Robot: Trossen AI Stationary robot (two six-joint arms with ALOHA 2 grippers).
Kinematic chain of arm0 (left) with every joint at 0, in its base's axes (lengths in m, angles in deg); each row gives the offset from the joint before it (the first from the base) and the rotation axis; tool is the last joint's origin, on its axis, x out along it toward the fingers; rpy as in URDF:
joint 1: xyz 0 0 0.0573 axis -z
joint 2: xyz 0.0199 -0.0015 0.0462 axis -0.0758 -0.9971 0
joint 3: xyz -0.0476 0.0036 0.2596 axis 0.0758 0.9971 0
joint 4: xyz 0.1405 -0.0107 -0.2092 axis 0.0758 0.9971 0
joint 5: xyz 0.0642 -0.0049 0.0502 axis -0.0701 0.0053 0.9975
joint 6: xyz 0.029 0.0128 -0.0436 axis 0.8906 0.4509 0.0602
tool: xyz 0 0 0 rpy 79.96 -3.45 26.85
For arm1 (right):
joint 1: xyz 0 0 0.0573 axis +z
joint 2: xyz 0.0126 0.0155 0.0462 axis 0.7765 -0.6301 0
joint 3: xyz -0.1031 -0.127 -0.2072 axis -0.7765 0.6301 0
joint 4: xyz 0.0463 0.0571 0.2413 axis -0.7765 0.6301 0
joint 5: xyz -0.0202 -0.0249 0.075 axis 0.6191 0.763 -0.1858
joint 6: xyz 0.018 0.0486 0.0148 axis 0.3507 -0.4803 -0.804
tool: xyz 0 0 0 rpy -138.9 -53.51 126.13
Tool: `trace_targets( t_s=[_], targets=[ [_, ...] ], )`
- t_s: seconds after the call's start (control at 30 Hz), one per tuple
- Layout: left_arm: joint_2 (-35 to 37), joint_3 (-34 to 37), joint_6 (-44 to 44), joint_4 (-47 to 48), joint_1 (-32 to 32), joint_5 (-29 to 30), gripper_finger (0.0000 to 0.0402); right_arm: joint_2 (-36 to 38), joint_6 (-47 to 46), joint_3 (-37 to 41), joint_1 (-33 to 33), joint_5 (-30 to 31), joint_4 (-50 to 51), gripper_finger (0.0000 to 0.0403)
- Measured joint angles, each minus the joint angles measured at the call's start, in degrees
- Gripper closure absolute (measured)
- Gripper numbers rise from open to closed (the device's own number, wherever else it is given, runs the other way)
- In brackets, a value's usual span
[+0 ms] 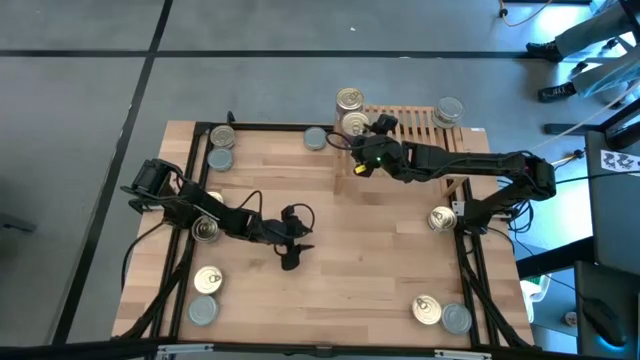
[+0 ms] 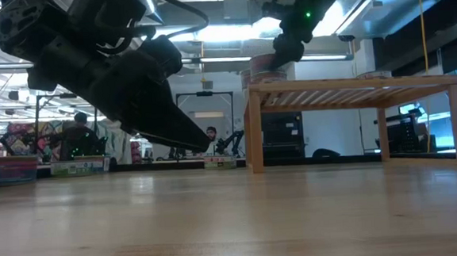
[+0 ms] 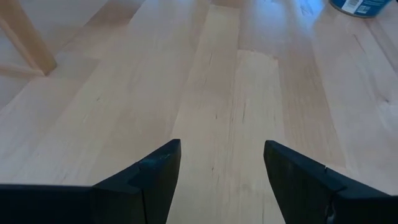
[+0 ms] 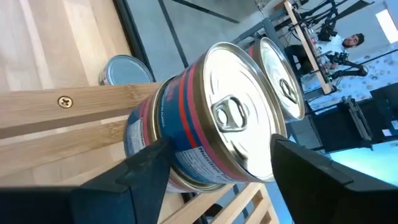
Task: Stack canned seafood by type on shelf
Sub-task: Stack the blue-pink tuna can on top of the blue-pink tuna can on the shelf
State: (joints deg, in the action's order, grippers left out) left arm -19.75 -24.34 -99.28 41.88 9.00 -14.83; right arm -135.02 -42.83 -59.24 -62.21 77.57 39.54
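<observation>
The shelf, a low rack of light slats, stands at the table's far side. On its left end sits a gold-topped can with a red and blue label, and my right gripper is opening around it. A second gold-topped can stands just behind it, and a silver-topped can sits toward the shelf's right end. More cans lie about the table. My left gripper hovers open low over the middle of the table, with bare wood between its fingers. My right gripper has the labelled can between its two fingers, one finger against the can's label wall, the other beside the lid's rim. It reaches in slanting down from the table's right. The can stays upright at the shelf's left end.
A silver can stands on the table next to the shelf's left leg. Can pairs sit at the far left, near left and near right. Two cans lie under the left arm and one by the right arm.
</observation>
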Motion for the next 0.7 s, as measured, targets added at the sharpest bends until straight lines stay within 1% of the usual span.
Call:
trace_targets(
  t_s=[0.2,0.3,0.4,0.53,0.63,0.7],
  targets=[
    [0.00,0.00,0.02,0.00,0.00,-0.74,0.0173,0.00,0.32,0.00,0.09,1.48,-0.11,0.0083],
    [0.00,0.00,0.02,0.00,0.00,-0.75,0.0173,0.40,0.98,0.00,1.14,1.68,0.09,0.0065],
    [0.00,0.00,0.02,0.00,0.00,-0.74,0.0173,1.65,2.75,0.00,3.01,2.36,0.19,0.0060],
    [0.00,0.00,0.02,0.02,0.00,-0.74,0.0173,4.09,2.62,-0.02,5.06,5.26,2.91,0.0059],
    [0.00,0.00,0.33,0.02,0.00,-0.74,0.0173,4.96,0.02,-0.04,3.84,5.53,7.11,0.0059],
    [0.00,0.00,0.63,0.02,0.00,-0.74,0.0173,4.94,-1.67,0.08,2.13,4.30,9.54,0.0059]
  ],
)
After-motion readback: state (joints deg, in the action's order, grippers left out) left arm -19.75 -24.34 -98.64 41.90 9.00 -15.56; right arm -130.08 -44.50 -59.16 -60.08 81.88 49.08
